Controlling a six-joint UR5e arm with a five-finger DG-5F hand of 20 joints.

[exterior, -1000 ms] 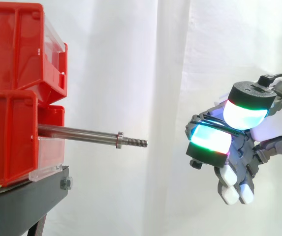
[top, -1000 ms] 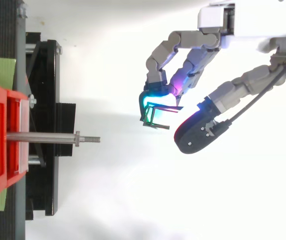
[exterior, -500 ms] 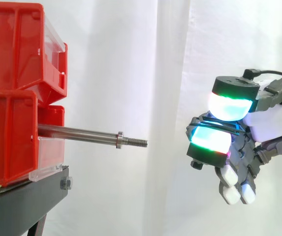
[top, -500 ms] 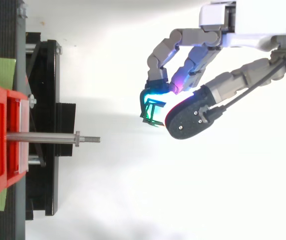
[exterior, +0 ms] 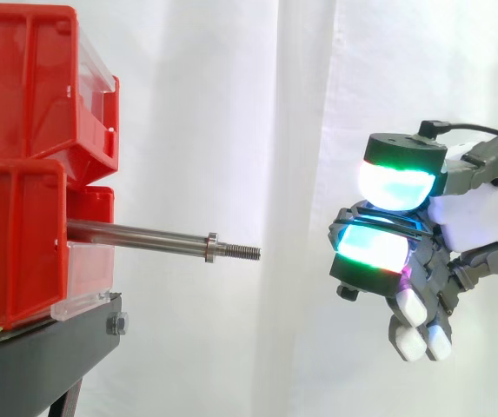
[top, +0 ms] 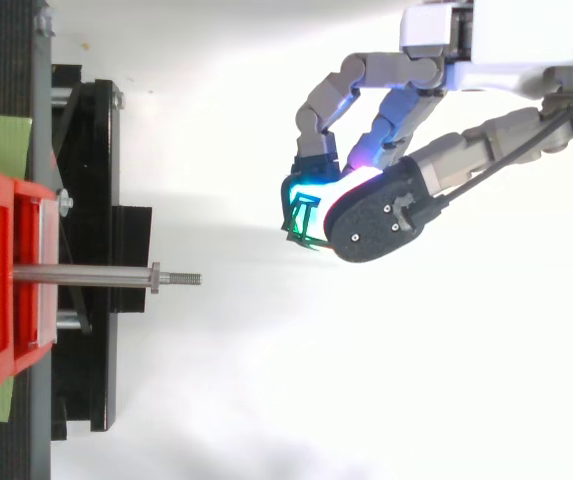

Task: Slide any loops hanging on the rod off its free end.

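Note:
A steel rod sticks out level from between the red bins, its threaded free end pointing right. Nothing hangs on the rod. My hand hovers to the right of the free end, apart from it and at about its height. Its thumb is closed down against a glowing finger pad. Pinched between them is a thin dark loop, part of which sticks out toward the rod. From above, the hand lies a little off the rod's line.
Stacked red bins rest on a black stand at the left. A white curtain hangs behind. Open air separates the rod's tip from the hand.
The thumb has swung in over the finger pad and closed onto the loop. The rest of the hand and the rod have hardly moved.

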